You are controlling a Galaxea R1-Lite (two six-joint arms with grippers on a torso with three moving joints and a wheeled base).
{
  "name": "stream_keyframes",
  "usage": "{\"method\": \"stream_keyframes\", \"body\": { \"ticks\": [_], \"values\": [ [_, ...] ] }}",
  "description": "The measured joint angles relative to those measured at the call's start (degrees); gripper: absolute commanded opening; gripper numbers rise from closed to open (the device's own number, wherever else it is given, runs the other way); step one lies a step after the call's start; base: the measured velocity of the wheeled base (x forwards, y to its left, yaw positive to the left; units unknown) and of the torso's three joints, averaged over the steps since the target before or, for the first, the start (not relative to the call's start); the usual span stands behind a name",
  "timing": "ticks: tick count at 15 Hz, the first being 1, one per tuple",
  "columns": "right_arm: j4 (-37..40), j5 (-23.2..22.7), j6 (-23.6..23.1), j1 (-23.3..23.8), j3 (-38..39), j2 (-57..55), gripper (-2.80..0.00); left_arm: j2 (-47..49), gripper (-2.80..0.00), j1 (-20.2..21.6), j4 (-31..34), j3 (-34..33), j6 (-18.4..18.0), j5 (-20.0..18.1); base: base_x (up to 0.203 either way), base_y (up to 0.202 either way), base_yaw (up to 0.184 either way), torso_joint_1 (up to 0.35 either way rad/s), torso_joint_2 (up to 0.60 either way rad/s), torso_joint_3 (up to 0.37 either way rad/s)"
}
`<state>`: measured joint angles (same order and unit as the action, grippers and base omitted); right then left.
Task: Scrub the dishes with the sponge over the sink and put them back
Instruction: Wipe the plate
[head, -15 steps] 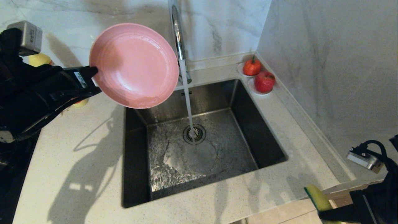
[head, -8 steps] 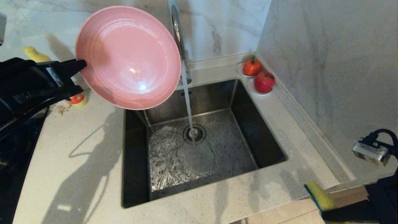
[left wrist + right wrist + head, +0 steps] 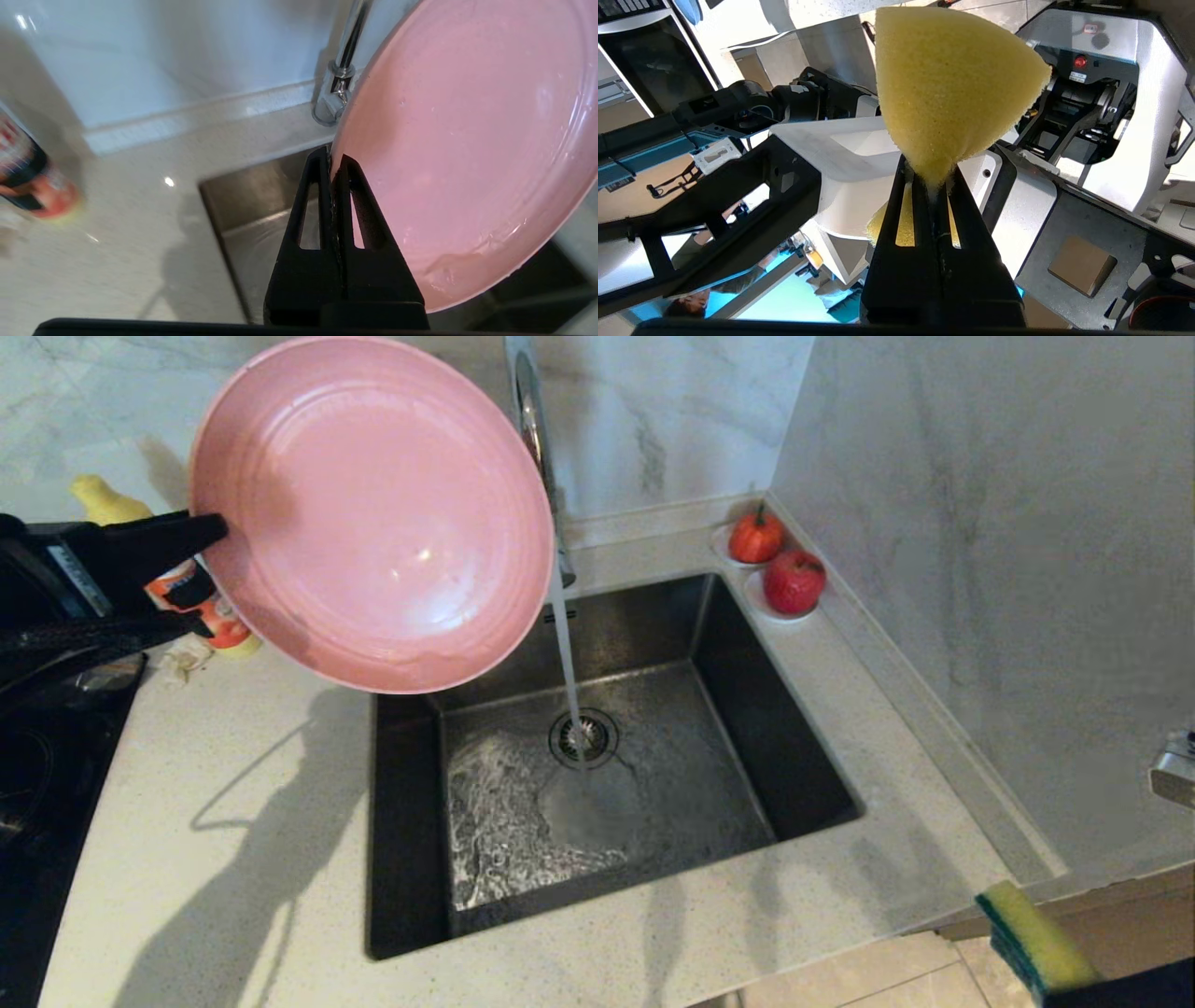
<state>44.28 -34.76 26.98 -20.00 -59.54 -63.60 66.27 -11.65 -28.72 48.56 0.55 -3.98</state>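
The pink plate (image 3: 373, 513) hangs tilted above the back left corner of the sink (image 3: 401, 821), its wet inner face turned toward me. My left gripper (image 3: 210, 537) is shut on the plate's left rim; in the left wrist view the two fingers (image 3: 332, 161) pinch the edge of the plate (image 3: 467, 140). At the lower right, off the counter's front edge, my right gripper (image 3: 930, 179) is shut on the yellow sponge (image 3: 952, 88), squeezing it at its waist. In the head view only the sponge's (image 3: 1032, 938) yellow end with its green layer shows.
Water runs from the chrome tap (image 3: 523, 364) onto the drain strainer (image 3: 583, 737). Two red fruits (image 3: 794, 581) sit on small dishes at the sink's back right corner. A bottle (image 3: 219, 621) stands left of the plate. A dark hob (image 3: 37, 784) lies on the left.
The left gripper has raised the plate and drawn it a little to the left, and it now looks larger. The right gripper has raised the sponge.
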Motion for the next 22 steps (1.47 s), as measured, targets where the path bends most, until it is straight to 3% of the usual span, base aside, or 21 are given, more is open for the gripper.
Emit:
{"method": "stream_keyframes", "body": {
  "ticks": [3,8,12,14,18,22],
  "values": [
    [0.3,-0.1,-0.2,0.0,0.2,1.0,-2.80,-3.1,-2.80,-0.1,0.3,-1.3,-0.7,-3.8,0.000,0.000,0.000,0.000,0.00,0.000],
    [0.8,-0.2,-0.3,-0.3,-3.7,1.6,-2.80,-5.0,-2.80,-3.5,1.4,-1.3,0.2,-4.3,0.000,0.000,0.000,0.000,0.00,0.000],
    [2.5,0.2,-0.2,-6.8,-11.0,0.4,-2.80,-3.7,-2.80,-7.5,4.8,0.3,0.2,-3.4,0.000,0.000,0.000,0.000,0.00,0.000],
    [2.7,0.6,-0.1,-11.0,-14.5,-0.4,-2.80,-1.6,-2.80,-9.0,5.5,1.3,0.2,-1.0,0.000,0.000,0.000,0.000,0.00,0.000],
    [2.8,1.0,-0.1,-16.8,-19.8,-3.5,-2.80,3.8,-2.80,-16.4,5.3,3.9,-0.2,5.8,0.000,0.000,0.000,0.000,0.00,0.000],
    [5.8,6.4,-0.1,-21.7,-27.3,-8.0,-2.80,9.3,-2.80,-21.3,4.3,7.3,-0.4,10.5,0.000,0.000,0.000,0.000,0.00,0.000]
  ]
}}
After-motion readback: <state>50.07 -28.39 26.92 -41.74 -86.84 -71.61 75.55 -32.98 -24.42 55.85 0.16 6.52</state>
